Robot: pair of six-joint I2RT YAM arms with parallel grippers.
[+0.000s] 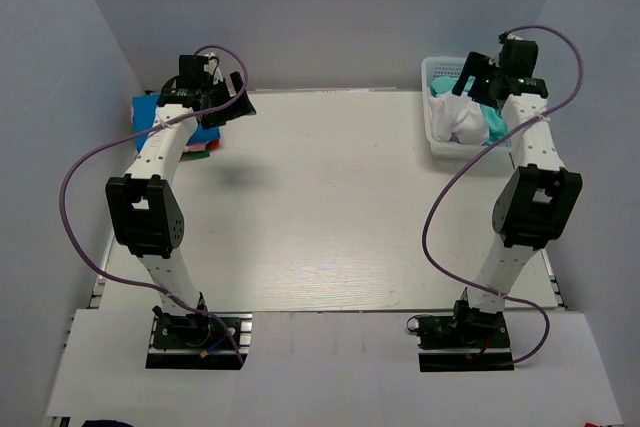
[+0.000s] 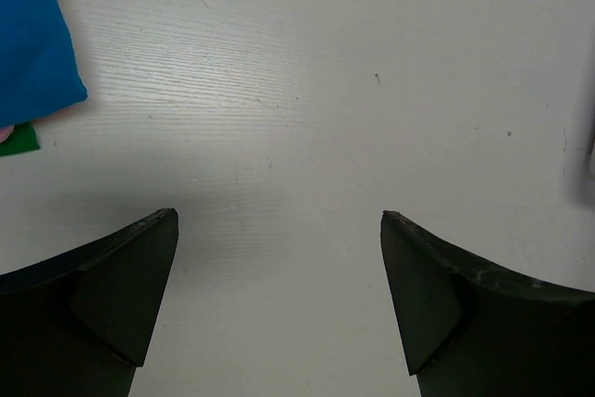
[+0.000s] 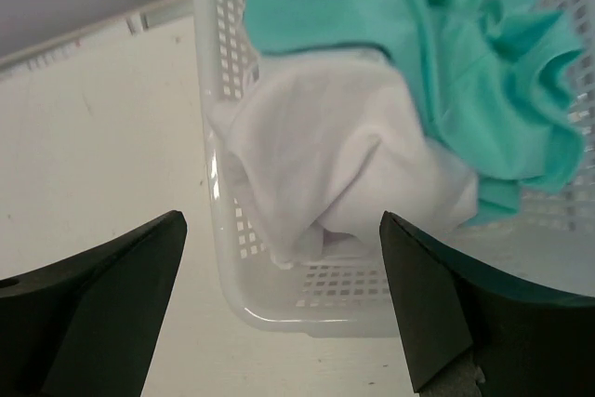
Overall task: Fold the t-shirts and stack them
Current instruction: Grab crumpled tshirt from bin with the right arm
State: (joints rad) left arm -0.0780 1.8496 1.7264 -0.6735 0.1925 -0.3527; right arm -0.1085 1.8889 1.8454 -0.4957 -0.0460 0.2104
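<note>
A stack of folded t-shirts lies at the far left, a bright blue one (image 1: pixel 148 112) on top with red and green edges (image 1: pixel 200 150) below. In the left wrist view the blue shirt (image 2: pixel 28 34) and a green corner (image 2: pixel 19 140) show at the upper left. My left gripper (image 1: pixel 233 102) (image 2: pixel 279 220) is open and empty over bare table just right of the stack. A crumpled white shirt (image 1: pixel 460 119) (image 3: pixel 316 155) and a teal shirt (image 1: pixel 493 124) (image 3: pixel 446 53) lie in the basket. My right gripper (image 1: pixel 470 79) (image 3: pixel 284 220) is open and empty above the basket's near-left corner.
The white plastic lattice basket (image 1: pixel 438 144) (image 3: pixel 279 304) stands at the far right of the table. Grey walls close in the back and both sides. Purple cables loop off both arms.
</note>
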